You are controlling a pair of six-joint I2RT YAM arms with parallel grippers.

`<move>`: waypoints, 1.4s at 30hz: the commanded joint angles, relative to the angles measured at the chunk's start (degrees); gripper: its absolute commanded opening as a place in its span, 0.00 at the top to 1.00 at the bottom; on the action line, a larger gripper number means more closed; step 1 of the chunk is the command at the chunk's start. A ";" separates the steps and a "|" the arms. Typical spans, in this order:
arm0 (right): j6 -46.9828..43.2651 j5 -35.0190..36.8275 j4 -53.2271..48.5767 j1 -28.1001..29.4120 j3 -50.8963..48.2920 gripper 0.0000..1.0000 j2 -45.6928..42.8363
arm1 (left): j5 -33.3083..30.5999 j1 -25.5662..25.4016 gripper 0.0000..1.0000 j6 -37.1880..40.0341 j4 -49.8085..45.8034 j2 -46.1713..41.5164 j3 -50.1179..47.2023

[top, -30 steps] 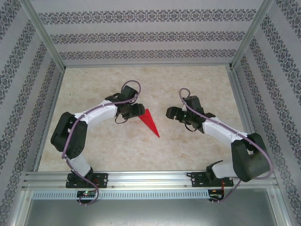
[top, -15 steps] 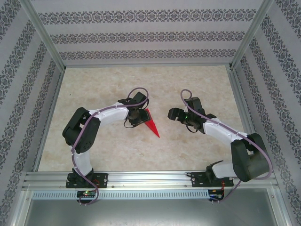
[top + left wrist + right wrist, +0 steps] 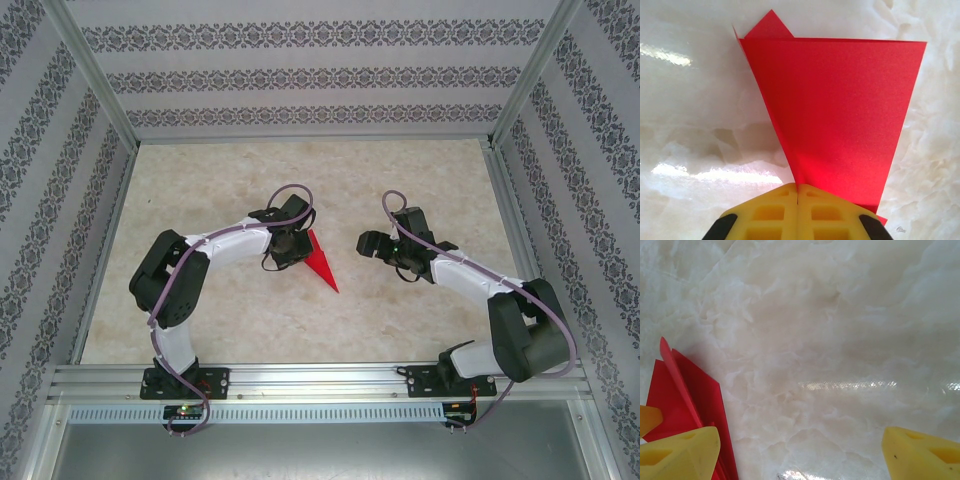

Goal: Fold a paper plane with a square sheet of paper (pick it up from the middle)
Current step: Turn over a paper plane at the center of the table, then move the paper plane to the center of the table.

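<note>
Claw on the left arm (image 3: 797,196) is shut, its yellow fingers pressed together on the edge of the bright red, pointed paper plane (image 3: 840,110), which fans wider away from the grip. Whether the plane is lifted or resting cannot be told. It sits over the middle of the pale marbled surface (image 3: 250,330), its point toward the near edge. Just to its right, the right claw (image 3: 800,447) hangs low with fingers spread wide, holding nothing.

Passage between hands partly blocked.
The paper plane (image 3: 322,265) lies between left hand (image 3: 298,253) and right hand (image 3: 366,243); far tabletop (image 3: 300,170) free.
</note>
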 commanded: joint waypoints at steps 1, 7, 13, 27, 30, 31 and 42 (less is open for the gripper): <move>0.29 -1.84 0.56 -0.71 -0.37 0.15 -2.59 | 0.40 -0.58 1.00 3.03 2.94 -1.75 0.13; 2.95 -4.95 4.65 -0.72 -3.74 0.15 -7.88 | 11.05 -0.59 1.00 11.78 12.12 -4.08 1.02; 5.30 -5.88 8.47 1.01 -5.58 0.18 -10.18 | 19.69 -0.58 1.00 14.09 20.95 -3.96 -1.27; 5.84 5.19 4.51 12.12 -1.05 0.56 -1.49 | 24.69 -0.08 1.00 17.08 27.82 3.75 -6.96; 5.57 6.26 3.23 13.29 0.22 0.58 0.67 | 24.69 0.29 1.00 17.53 27.82 4.50 -7.69; 5.48 6.18 2.96 13.46 0.65 0.59 1.47 | 24.69 0.38 1.00 17.69 27.66 4.74 -7.84; 4.82 5.91 0.40 15.54 3.20 0.63 5.00 | 24.62 0.74 1.00 18.20 27.08 5.15 -7.95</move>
